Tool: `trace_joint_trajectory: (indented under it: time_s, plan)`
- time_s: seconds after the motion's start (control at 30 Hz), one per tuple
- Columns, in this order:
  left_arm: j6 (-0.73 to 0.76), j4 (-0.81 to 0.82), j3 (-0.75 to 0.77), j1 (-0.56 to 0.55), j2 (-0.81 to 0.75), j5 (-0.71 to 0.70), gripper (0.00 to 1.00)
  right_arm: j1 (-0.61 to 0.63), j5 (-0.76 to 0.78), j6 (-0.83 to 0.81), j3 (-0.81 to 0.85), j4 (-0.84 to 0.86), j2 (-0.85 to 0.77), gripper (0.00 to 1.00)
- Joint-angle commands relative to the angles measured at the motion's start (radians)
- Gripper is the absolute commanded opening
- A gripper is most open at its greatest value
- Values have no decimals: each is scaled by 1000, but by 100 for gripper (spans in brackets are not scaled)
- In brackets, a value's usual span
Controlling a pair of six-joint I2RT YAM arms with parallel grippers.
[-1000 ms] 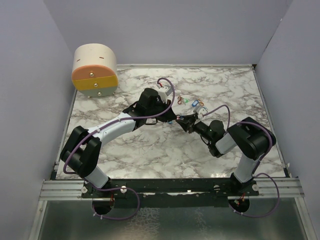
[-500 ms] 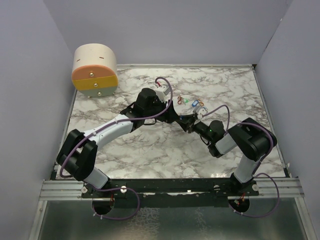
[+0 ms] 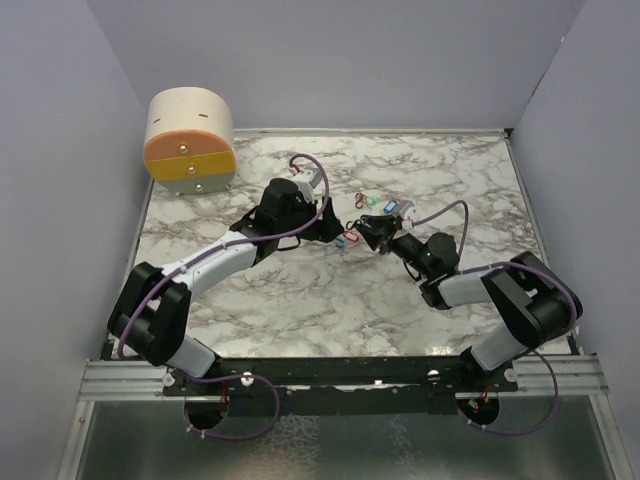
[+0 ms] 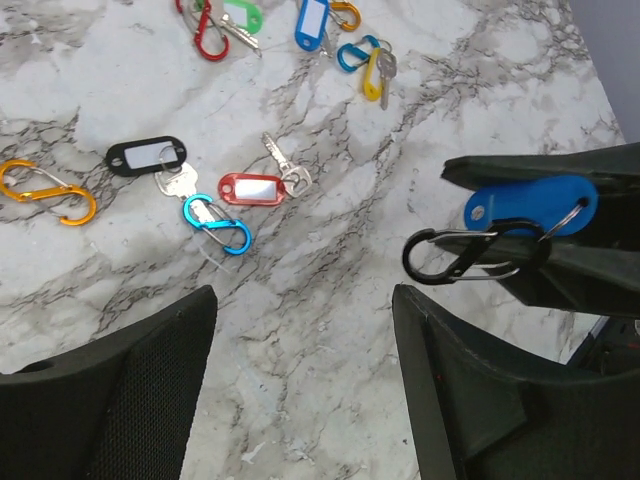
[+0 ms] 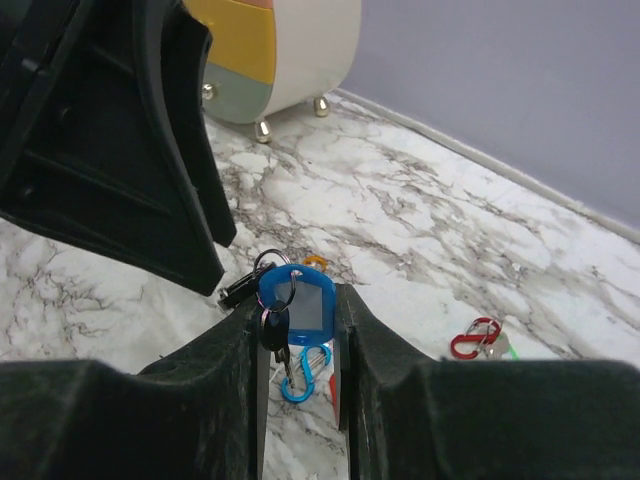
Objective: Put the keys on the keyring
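Observation:
My right gripper (image 5: pixel 296 298) is shut on a blue key tag (image 5: pixel 305 300), with a black carabiner keyring (image 4: pixel 450 255) hanging from its ring. In the left wrist view the same blue tag (image 4: pixel 530 203) shows at the right, clamped in the right fingers. My left gripper (image 4: pixel 300 300) is open with only bare marble between its fingers, just left of the carabiner and apart from it. From above, the left gripper (image 3: pixel 335 228) and right gripper (image 3: pixel 368 230) face each other mid-table. Loose keys lie beyond: a red tag (image 4: pixel 250 187) and a black tag (image 4: pixel 145 156).
A blue carabiner (image 4: pixel 218 222) and an orange carabiner (image 4: pixel 50 192) lie near the loose tags. Further off sit a red carabiner (image 4: pixel 205 25), a green tag (image 4: pixel 243 15), another blue tag (image 4: pixel 311 22) and a yellow key (image 4: pixel 372 75). A small drawer unit (image 3: pixel 190 140) stands back left.
My left gripper has opened and drawn back to the left, away from the right gripper. The right gripper has risen a little, still holding the blue tag.

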Motion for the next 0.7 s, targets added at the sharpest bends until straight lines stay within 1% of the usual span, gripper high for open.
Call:
trace_joint_trajectory:
  time_s: [0.0, 0.27, 0.33, 0.47, 0.67]
  plan:
    - [-19, 27, -37, 16, -90, -102, 73, -2, 51, -35, 53, -201, -79, 1]
    - [-27, 37, -100, 42, -204, -163, 76, -1, 127, -24, 128, -443, -145, 1]
    - [-29, 39, -108, 48, -216, -163, 76, -2, 183, 5, 181, -567, -152, 1]
    - [-30, 41, -112, 55, -221, -154, 76, -2, 302, 72, 349, -885, -130, 1]
    - [-30, 44, -114, 61, -217, -139, 76, -5, 461, 181, 509, -1141, -79, 1]
